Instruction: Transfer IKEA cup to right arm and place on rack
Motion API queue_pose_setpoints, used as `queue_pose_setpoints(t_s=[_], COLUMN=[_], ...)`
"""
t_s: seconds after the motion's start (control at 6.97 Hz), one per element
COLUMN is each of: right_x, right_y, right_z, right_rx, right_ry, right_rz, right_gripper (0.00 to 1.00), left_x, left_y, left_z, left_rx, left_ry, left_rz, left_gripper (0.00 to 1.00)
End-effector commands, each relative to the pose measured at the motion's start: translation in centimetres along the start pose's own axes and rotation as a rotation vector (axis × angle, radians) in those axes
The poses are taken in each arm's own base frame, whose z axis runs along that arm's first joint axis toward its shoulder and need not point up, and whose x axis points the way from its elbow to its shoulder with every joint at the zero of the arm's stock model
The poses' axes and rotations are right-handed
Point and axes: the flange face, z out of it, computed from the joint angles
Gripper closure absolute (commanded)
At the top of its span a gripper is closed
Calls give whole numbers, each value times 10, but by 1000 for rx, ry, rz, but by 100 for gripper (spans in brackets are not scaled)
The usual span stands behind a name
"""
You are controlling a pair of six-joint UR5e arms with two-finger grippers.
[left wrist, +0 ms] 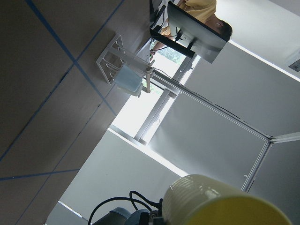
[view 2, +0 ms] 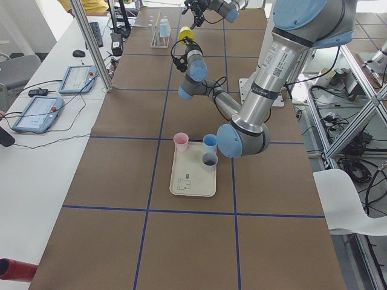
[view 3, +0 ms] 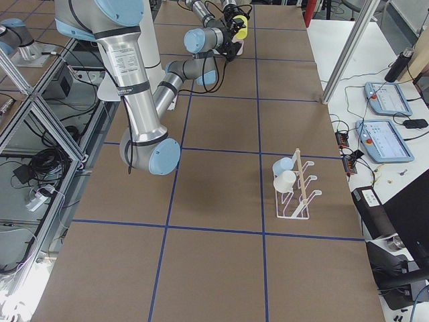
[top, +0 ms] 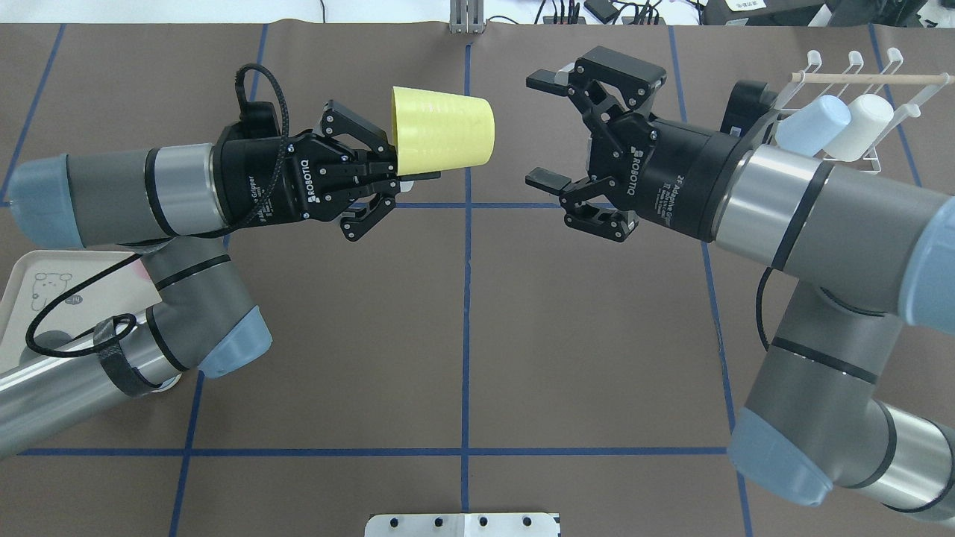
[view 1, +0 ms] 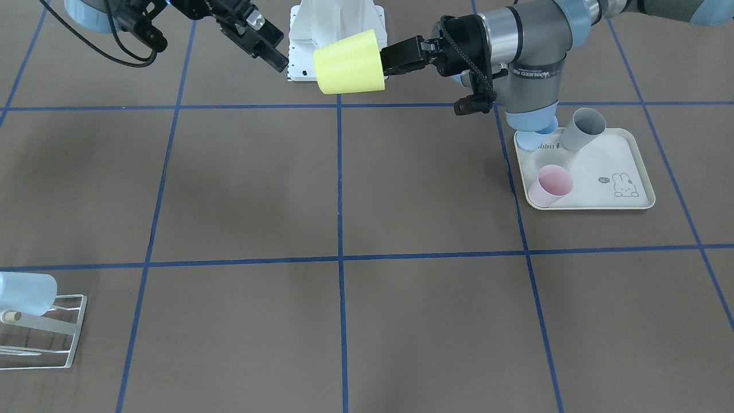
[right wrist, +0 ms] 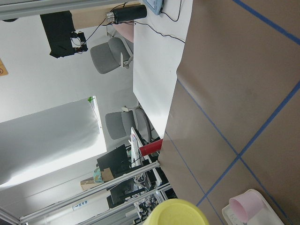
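1. Two claws face each other above the table, mid-handover. The left claw (top: pixel 406 165) is clamped on the rim wall of the yellow cup (top: pixel 444 136), apparently one finger inside and one outside.
2. The cup sticks straight out ahead of the left claw, lying sideways in the air with its base pointing at the right claw (top: pixel 542 128).
3. The right claw is just beyond the cup base, fingers spread wide, nothing between them and not touching the cup.
4. My read of the step: pre-grasp, transfer not yet made. Next, the right claw needs to advance so its fingers straddle the cup body near the base, then clamp. The left claw should let go only after that.
5. The rack (top: pixel 865 77) is well behind the right claw, past its wrist. It already carries a pale blue cup (top: pixel 813 123) and a white cup (top: pixel 862 127).
6. The tray (view 1: pixel 625 149) is far back by the left arm's elbow.
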Motion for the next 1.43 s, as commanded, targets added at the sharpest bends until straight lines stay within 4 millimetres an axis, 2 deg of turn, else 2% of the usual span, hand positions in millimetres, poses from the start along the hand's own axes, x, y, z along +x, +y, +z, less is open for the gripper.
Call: queue_pose_setpoints(t_s=[0.0,0.43,1.29], right_x=[5,1,-2], right_y=[11,15,18], right_z=[4,6,7], right_rx=[-1,-1,-6], right_ry=[-12,-29,-36], right_rz=[12,14,15], right_gripper=[0,0,1], left_x=[7,-2,-3], left_y=[7,12,19], left_z=[7,13,18], left_rx=[-18,-30,-49], left_ry=[35,30,31], left_rz=[-27,-42,-46], left_gripper=[100,100,100])
